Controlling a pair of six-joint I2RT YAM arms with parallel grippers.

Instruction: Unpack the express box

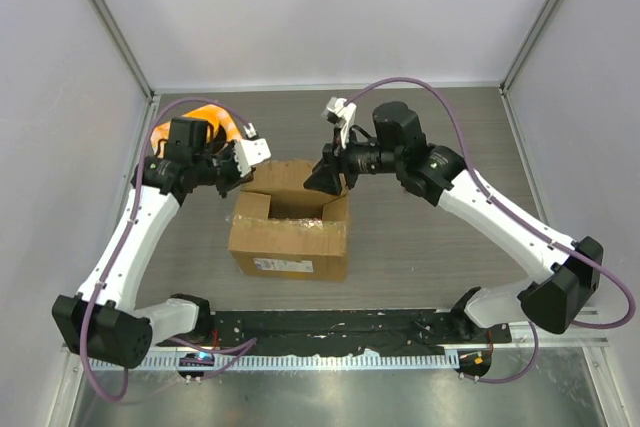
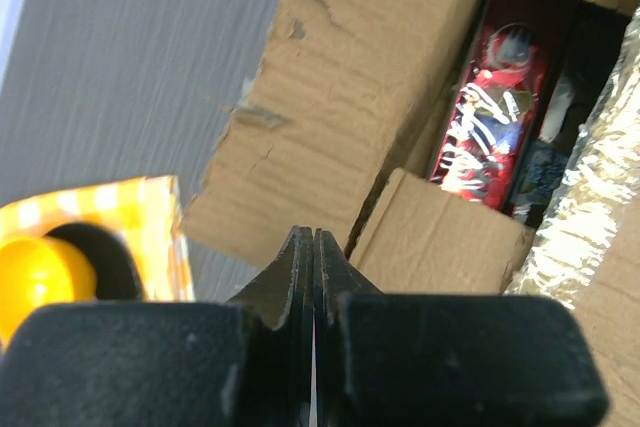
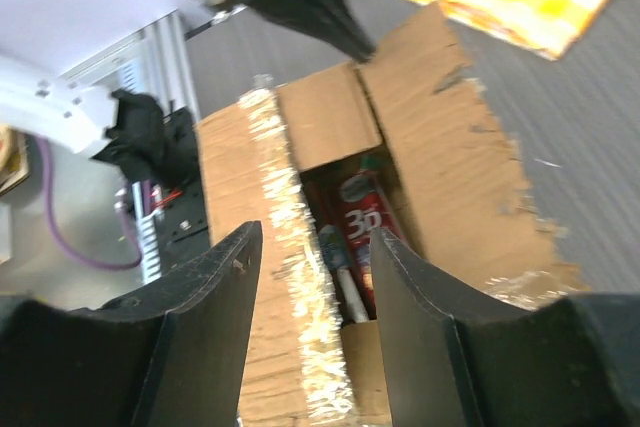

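Note:
The express box point(image 1: 290, 237) is brown cardboard and stands mid-table with its top flaps spread open and a white label on its near side. Inside it lie a red toothpaste pack point(image 3: 362, 219) and other items; the pack also shows in the left wrist view point(image 2: 492, 117). My left gripper point(image 1: 240, 175) is shut and empty, its tips point(image 2: 313, 235) at the edge of the box's left flap point(image 2: 370, 77). My right gripper point(image 1: 323, 181) is open and empty, hovering over the box opening; its fingers point(image 3: 222, 282) are clear of the taped flap edge point(image 3: 285, 247).
An orange checkered cloth point(image 1: 200, 117) with a round orange object point(image 2: 35, 277) lies at the back left, behind my left arm; the cloth also shows in the right wrist view point(image 3: 520, 2). Grey walls enclose the table on three sides. A black rail point(image 1: 330, 327) runs along the near edge.

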